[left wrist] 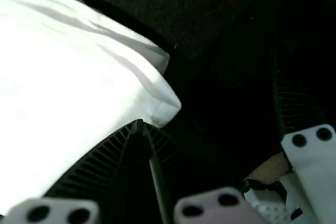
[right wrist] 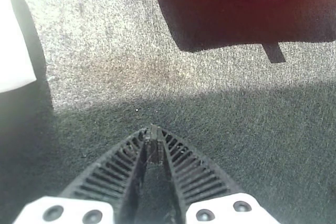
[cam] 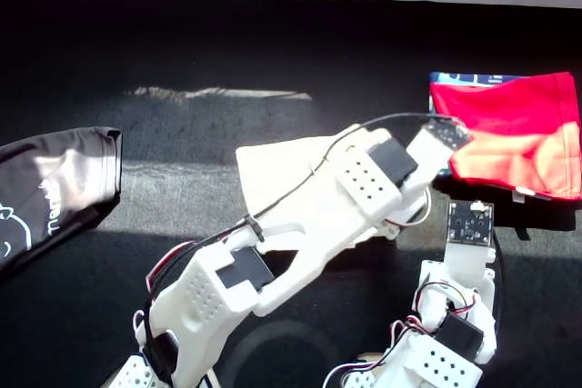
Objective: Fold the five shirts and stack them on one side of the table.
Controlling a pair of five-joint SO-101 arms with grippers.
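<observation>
At the far left edge of the bench (cam: 273, 43) a black shirt (cam: 55, 188) with white print lies loose and unfolded, half off the view. In the middle lies the white shirt (cam: 282, 174), spread fairly flat, with the left arm stretched across it. The left hand (left wrist: 139, 127) is pressed together with its tip right at the shirt's edge, just beside a hemmed corner (left wrist: 167, 109). I cannot tell whether a fold of cloth is caught in it. Further right, the right hand (right wrist: 152, 132) is also pressed together and holds nothing. It sits low over bare bench between the white shirt and the stack. At the far right a red shirt (cam: 518, 138) lies folded on top of a blue shirt (cam: 455, 78), which looks like the start of the pile. All of this cloth is likely light, soft and limp. It will sag from any single pinch, and it will probably drag on the rough bench surface rather than slide. The hemmed corners look like the best place to grip, since the doubled fabric gives the hand something thicker to bite. A pinch in the middle of a panel would likely lift only the top layer and pull the fold apart. Taking two corners at once, one per hand, should keep an edge straight while it is carried over.
</observation>
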